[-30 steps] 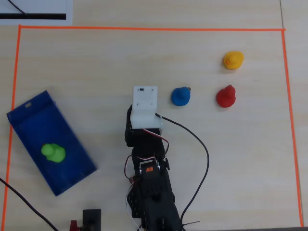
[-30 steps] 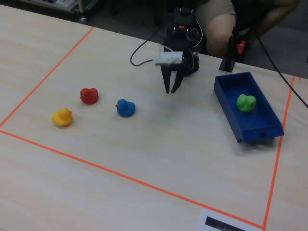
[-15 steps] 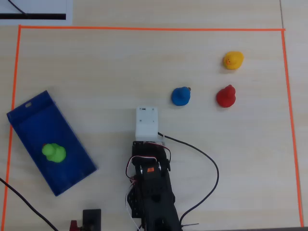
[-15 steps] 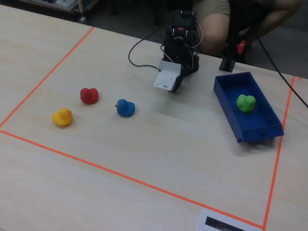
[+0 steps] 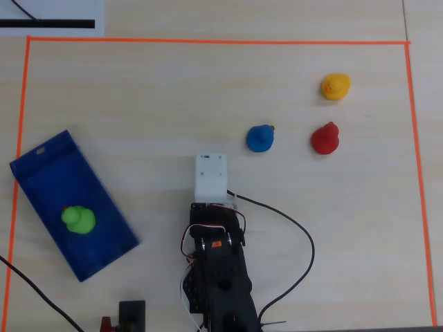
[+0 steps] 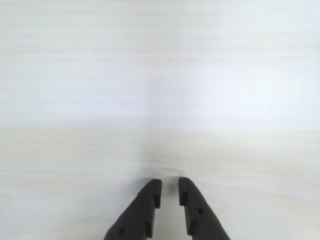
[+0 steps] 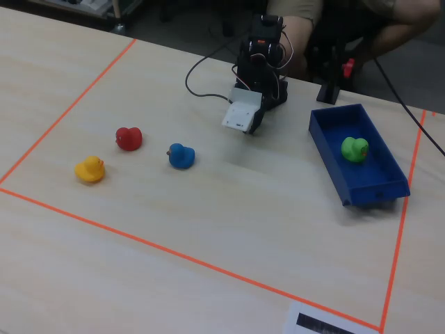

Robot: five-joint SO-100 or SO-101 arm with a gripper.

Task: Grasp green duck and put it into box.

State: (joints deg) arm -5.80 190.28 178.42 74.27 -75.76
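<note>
The green duck (image 5: 77, 219) sits in the box (image 5: 41, 173), well apart from the seemingly near-closed, empty hand (image 6: 170, 192).

Black arm (image 5: 220, 277) with white wrist block (image 5: 210, 176), black cable (image 5: 297, 238), dark fingers (image 6: 145, 210).

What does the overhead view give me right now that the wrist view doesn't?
Only the overhead view shows the green duck lying inside the box, the blue duck, the red duck, the yellow duck and the orange tape border. Only the wrist view shows the gripper's fingertips: nearly closed, a thin gap between them, nothing held. Both share the bare light wooden table.
</note>
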